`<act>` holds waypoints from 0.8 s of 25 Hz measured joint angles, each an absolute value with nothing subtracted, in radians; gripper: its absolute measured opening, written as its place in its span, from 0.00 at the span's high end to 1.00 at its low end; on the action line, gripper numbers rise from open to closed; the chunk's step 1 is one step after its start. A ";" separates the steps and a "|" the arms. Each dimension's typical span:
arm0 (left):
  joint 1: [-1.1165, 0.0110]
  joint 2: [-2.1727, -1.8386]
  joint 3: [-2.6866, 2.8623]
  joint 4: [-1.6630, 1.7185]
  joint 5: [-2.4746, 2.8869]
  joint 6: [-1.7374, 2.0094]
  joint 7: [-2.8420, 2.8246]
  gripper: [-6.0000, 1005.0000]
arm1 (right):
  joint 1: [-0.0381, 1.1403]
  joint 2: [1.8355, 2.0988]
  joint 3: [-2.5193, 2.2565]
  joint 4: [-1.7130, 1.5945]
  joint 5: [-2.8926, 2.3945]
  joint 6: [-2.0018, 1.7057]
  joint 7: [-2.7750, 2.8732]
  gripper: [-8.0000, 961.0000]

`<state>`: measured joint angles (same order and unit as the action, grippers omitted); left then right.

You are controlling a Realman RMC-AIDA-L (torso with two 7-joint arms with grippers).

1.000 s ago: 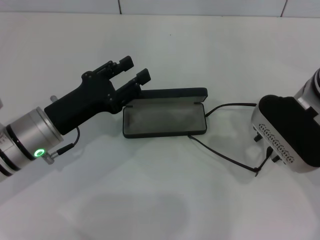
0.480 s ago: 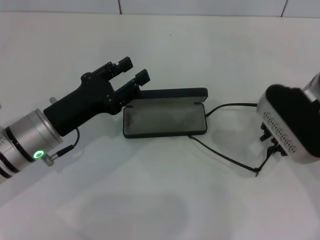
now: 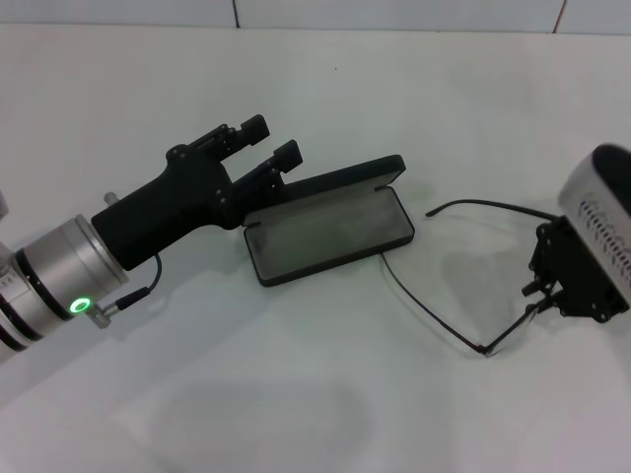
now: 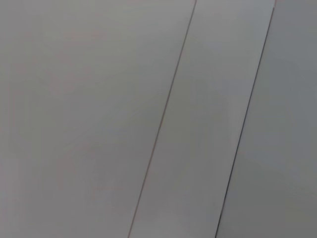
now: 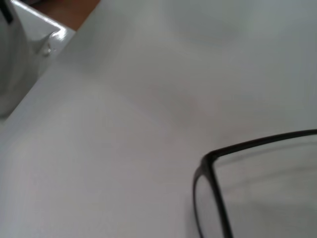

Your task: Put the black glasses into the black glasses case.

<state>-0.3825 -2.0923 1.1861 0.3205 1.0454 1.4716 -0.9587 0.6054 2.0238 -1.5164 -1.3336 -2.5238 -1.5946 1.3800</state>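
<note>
The white tabletop (image 3: 296,394) fills nearly the whole head view, a smooth matte surface that meets a pale tiled wall (image 3: 394,12) along its far edge. The left wrist view shows only flat grey panels crossed by thin dark seams.

The left arm, a silver cylinder with a green-lit ring and a long black body, reaches in low from the near left and slants up toward the middle of the table. The left gripper (image 3: 268,141) has its two black fingers spread apart, holding nothing; they sit just at the left end of the raised lid of the black glasses case (image 3: 330,229), though contact cannot be judged.

The right arm, a silver and black housing, comes in at the right edge of the table, tilted. The right gripper (image 3: 540,294) points down and inward and is clenched on the front of the black glasses (image 3: 463,296).

The black rounded-rectangular hard case lies open at the middle of the table, skewed, its grey-lined tray facing up and its lid standing behind.

The thin black wire-frame glasses are to the right of the case and outside it. One slim temple arm runs toward the case's near right corner; the other arches farther back. The right wrist view shows a frame corner over the white surface.
</note>
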 joint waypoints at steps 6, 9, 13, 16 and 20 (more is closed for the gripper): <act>-0.379 -2.092 1.187 0.321 1.055 1.507 -0.958 0.41 | 0.541 2.024 -1.353 -1.355 -2.392 -1.607 1.299 0.86; -0.376 -2.092 1.187 0.321 1.055 1.522 -0.956 0.41 | 0.501 2.024 -1.254 -1.329 -2.311 -1.612 1.233 0.87; -0.376 -2.091 1.187 0.321 1.055 1.523 -0.959 0.42 | 0.468 2.023 -1.166 -1.264 -2.230 -1.642 1.157 0.87; -0.381 -2.091 1.187 0.321 1.055 1.524 -0.959 0.42 | 0.459 2.018 -1.072 -1.187 -2.160 -1.718 1.072 0.87; -0.390 -2.090 1.187 0.321 1.055 1.542 -0.959 0.42 | 0.451 2.018 -0.982 -1.103 -2.100 -1.791 0.986 0.87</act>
